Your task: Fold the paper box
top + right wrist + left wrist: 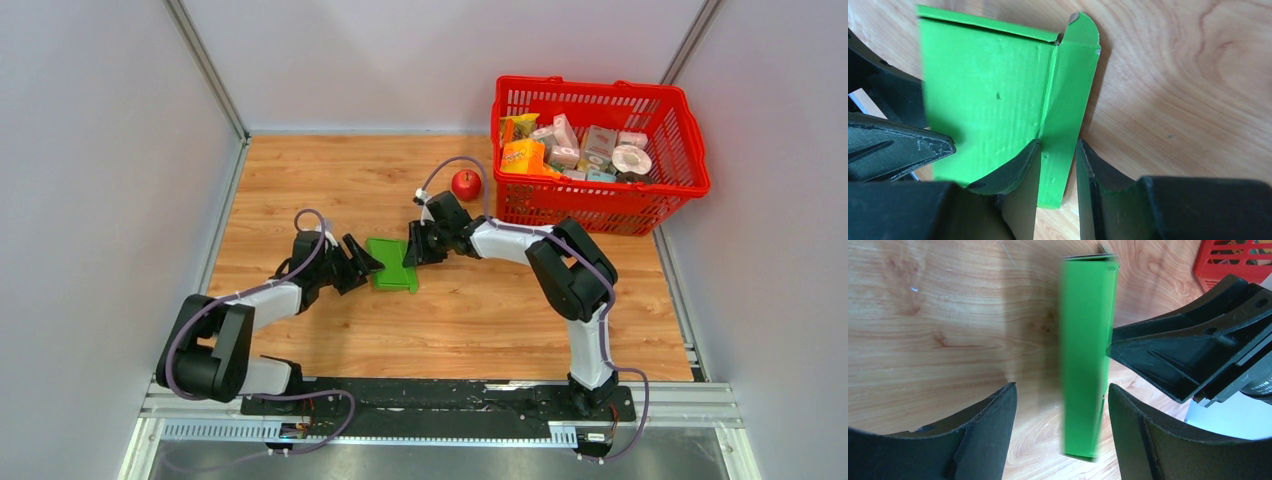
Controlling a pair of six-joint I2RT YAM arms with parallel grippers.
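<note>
On the left, the left gripper (363, 262) has its jaws spread wide, and the edge of the paper box (393, 266) stands between them, gripped by neither. The green box lies near the middle of the wooden table (480, 315), between the two arms. On its right side, the right gripper (412, 250) is nearly closed and pinches a side flap, while farther right a red apple (465, 184) sits just beside a red basket (600, 213) of packages.

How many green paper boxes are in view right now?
1: the green paper box lies on the table, nearer and left of the red apple; packages in the red basket might hide others.
</note>
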